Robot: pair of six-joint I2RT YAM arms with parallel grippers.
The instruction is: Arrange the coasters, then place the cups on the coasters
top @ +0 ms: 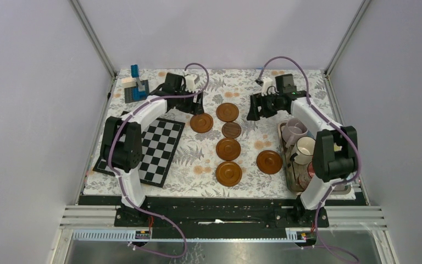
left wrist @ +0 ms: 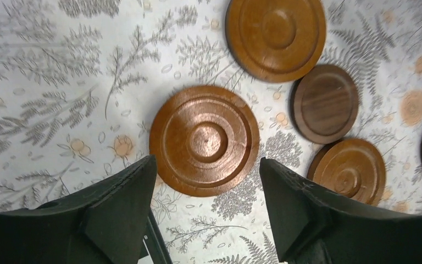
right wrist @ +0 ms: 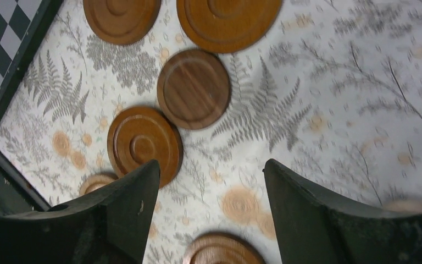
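Six coasters [top: 228, 149] lie flat, ready for the cups [top: 306, 147] — my left gripper [left wrist: 207, 160] and right gripper [right wrist: 211, 163] both hang open, holding nothing.

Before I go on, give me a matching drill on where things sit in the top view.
Things:
1 dark coaster
2 board
3 cups
4 lone coaster

Places:
a in the tray
b farthest left
c second from the far end of the column of four
d between that column and the tray

Pairs: 1-c, 2-b, 3-a, 4-d
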